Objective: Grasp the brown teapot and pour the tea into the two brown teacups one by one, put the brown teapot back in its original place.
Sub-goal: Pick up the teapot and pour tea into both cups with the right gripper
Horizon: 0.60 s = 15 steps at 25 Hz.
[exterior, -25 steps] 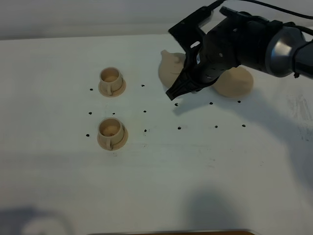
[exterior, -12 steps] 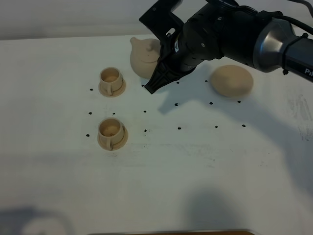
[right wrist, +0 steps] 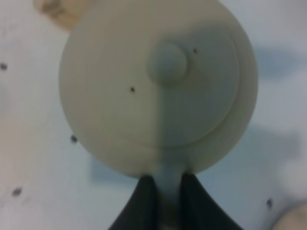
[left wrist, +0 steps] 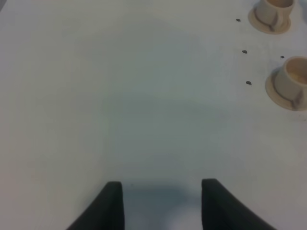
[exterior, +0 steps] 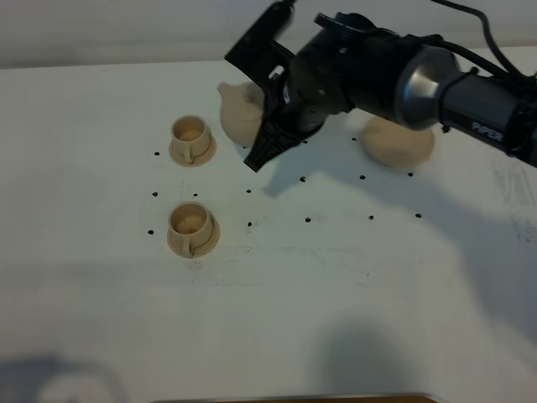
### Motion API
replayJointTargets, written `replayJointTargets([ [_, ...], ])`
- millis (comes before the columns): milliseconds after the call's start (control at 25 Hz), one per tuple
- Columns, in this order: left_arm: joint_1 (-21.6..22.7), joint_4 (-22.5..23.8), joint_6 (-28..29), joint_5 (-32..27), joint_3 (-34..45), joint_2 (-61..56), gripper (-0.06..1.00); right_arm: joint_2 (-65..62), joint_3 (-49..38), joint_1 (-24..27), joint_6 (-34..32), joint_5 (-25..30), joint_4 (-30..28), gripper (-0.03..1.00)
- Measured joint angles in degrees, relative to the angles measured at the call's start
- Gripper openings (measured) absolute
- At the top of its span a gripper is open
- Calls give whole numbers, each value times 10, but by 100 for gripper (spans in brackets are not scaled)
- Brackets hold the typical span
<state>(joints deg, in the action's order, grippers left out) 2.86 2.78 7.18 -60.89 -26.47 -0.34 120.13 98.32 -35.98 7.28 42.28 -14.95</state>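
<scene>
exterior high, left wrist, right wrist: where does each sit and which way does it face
exterior high: above the table, looking down; right claw holds the brown teapot near the two brown teacups.
left wrist: on left arm, facing bare table; left claw tips show.
right wrist: on right arm, facing teapot lid; claw grips its handle.
shared: exterior high and left wrist both see the teacups.

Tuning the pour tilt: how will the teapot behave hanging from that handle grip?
The teapot looks rigid and matte, so slip seems unlikely. The right gripper pinches only its thin handle, round body beyond the tips, so it may droop. The knobbed lid may slide when tilted.
</scene>
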Motion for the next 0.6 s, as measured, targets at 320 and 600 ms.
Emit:
replayJointTargets([
  [320,0,0,0,0,0,0,44,58,81,-12,0,34,-55,9],
  [600,0,0,0,0,0,0,44,83,102,-24,0,41,-104,9],
])
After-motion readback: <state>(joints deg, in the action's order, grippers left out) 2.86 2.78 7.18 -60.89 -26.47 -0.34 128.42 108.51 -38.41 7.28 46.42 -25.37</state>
